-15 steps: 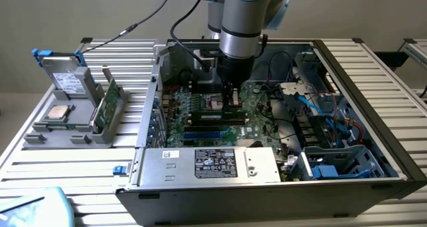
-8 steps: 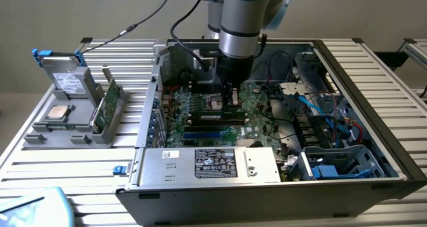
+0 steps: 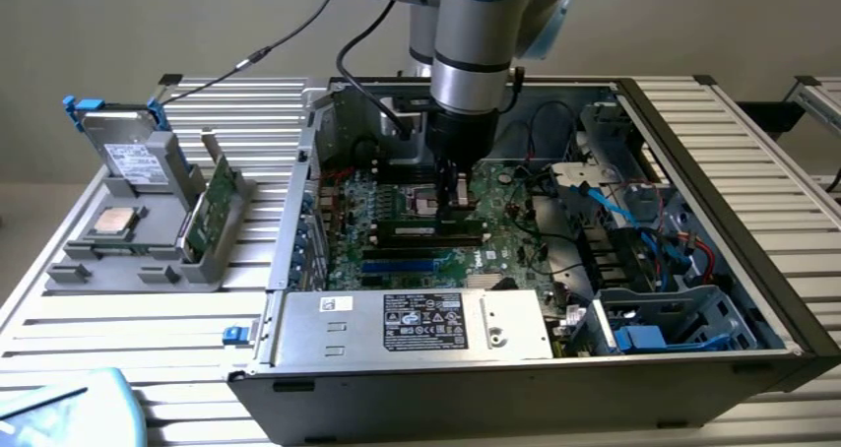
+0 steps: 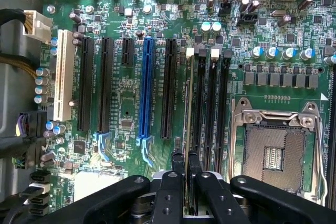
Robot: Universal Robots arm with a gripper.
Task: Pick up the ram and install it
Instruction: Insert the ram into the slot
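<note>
The ram (image 3: 427,232) is a long dark stick with a pale label, lying along the memory slots on the motherboard (image 3: 394,265) inside the open computer case. In the wrist view the ram (image 4: 188,108) shows edge-on as a thin pale line running along the memory slot nearest the black expansion slots. My gripper (image 3: 456,203) reaches straight down from the arm onto its top edge. The two black fingertips (image 4: 178,163) of the gripper (image 4: 186,157) are shut on the stick. Whether the ram is pressed fully into the slot I cannot tell.
The open processor socket (image 4: 273,150) lies close beside the memory slots, and a blue expansion slot (image 4: 146,87) runs on the other side. A power supply (image 3: 414,324) fills the case front; cables (image 3: 631,221) crowd its right. A grey holder (image 3: 112,260) outside carries a drive, a green card (image 3: 211,206) and a silver chip (image 3: 112,223).
</note>
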